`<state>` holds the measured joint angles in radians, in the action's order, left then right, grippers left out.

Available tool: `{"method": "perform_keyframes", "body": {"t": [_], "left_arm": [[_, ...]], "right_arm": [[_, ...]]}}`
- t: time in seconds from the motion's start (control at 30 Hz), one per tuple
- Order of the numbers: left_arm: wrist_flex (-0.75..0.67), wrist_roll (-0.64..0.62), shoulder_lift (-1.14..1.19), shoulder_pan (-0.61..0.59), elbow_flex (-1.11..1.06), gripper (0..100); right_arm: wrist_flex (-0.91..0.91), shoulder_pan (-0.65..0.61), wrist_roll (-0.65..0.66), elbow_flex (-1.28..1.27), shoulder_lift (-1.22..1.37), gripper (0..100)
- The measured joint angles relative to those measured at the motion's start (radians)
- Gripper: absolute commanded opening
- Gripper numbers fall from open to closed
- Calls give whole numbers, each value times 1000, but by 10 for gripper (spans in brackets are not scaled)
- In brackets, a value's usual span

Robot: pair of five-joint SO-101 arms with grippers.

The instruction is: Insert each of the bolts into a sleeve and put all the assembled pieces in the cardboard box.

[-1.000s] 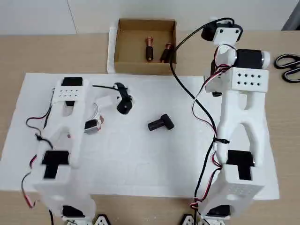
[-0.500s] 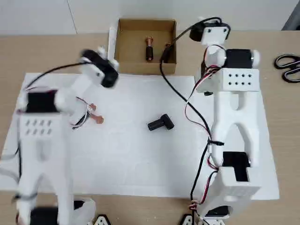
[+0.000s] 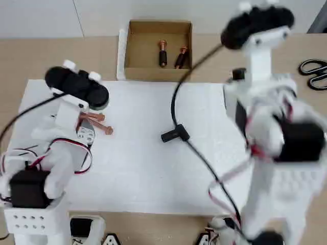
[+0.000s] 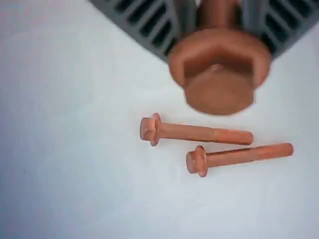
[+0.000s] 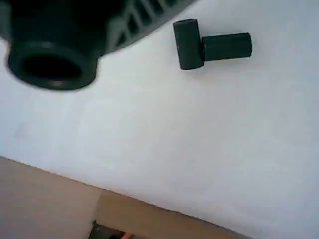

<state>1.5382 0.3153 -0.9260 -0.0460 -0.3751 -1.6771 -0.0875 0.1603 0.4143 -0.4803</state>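
Copper catches the eye first: the left end effector (image 4: 219, 12) is clenched on a held bolt (image 4: 219, 74), its flanged head turned toward the wrist camera, hanging above the white sheet (image 4: 60, 149). Under it a first loose bolt (image 4: 194, 132) lies on the sheet just beside a second loose bolt (image 4: 239, 156). They are roughly parallel, heads pointing the same way, not touching. On the other side the right end effector (image 5: 112, 27) is grasping a held sleeve (image 5: 52, 64), black, its open bore facing that arm's camera, up off the sheet. Near the middle of the sheet a first loose sleeve (image 5: 188, 44) touches a second loose sleeve (image 5: 227, 46) at a right angle. From above, the left arm (image 3: 36, 168) and the right arm (image 3: 276, 132) both stand raised, well apart. The cardboard box (image 3: 134, 56) sits on the table (image 3: 30, 56) at the sheet's far edge. Inside it a first assembled piece (image 3: 162, 52) lies beside a second assembled piece (image 3: 180, 57). Scissors (image 3: 314, 74) lie on the table beyond the right arm
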Motion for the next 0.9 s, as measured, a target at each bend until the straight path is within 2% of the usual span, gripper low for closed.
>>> {"method": "perform_keyframes", "body": {"t": [0.17, 0.27, 0.4, 0.53, 0.6, 0.73, 0.9], "left_arm": [[-127, -5, -157, 0, -164, 6], [-221, -72, -235, 0, -262, 6], [-316, -330, -262, 0, -376, 6], [-437, -686, -262, 0, -437, 6], [-506, -815, -262, 0, -473, 6], [-621, -875, -262, 0, -549, 6], [-683, -862, -262, 28, -569, 6]], "right_arm": [[0, 2, 0, -158, -292, 3], [25, -2, 0, -319, -417, 3], [195, 3, 0, -638, -462, 3], [482, -11, -9, -951, -489, 3], [615, -49, -52, -1077, -505, 3], [822, -172, -192, -1284, -562, 4], [1036, -262, -324, -1496, -666, 4]]}}
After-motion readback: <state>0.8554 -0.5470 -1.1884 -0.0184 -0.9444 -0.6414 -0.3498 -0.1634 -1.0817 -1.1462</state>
